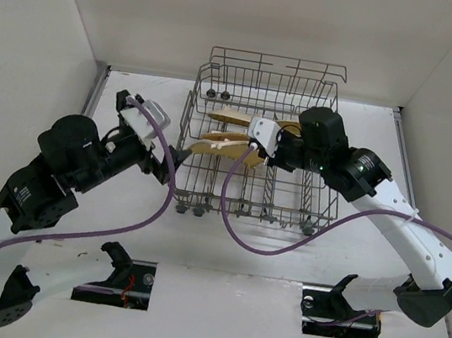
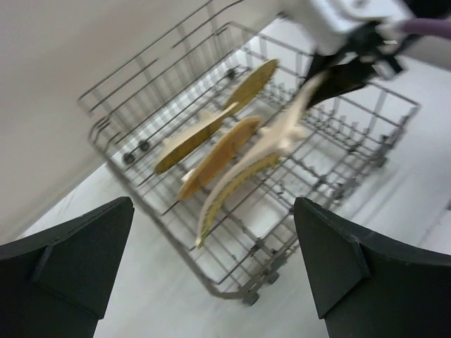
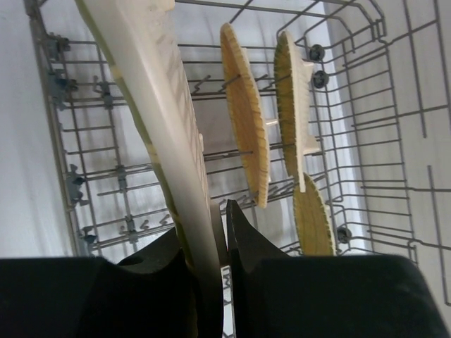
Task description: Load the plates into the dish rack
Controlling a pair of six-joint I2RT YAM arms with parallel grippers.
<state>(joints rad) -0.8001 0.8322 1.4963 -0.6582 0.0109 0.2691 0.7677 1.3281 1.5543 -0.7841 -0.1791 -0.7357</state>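
dish rack (image 1: 274, 76): grey wire, at the back of the white worktop (image 1: 213, 252), between the two arms.
right gripper (image 3: 211, 224): over the rack, jaws clamped on the edge of the pale ribbed plate (image 3: 151, 91).
pale ribbed plate: tilted, lower end down in the rack's front-left part; contact with the tines unclear.
other plates (image 2: 218, 156): three, on edge among the tines, behind the held one.
left gripper (image 2: 213, 208): just beside the rack's left wall, jaws wide, holding nothing.

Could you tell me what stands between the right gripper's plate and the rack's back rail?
Three other plates stand on edge in the dish rack, clearest in the right wrist view.
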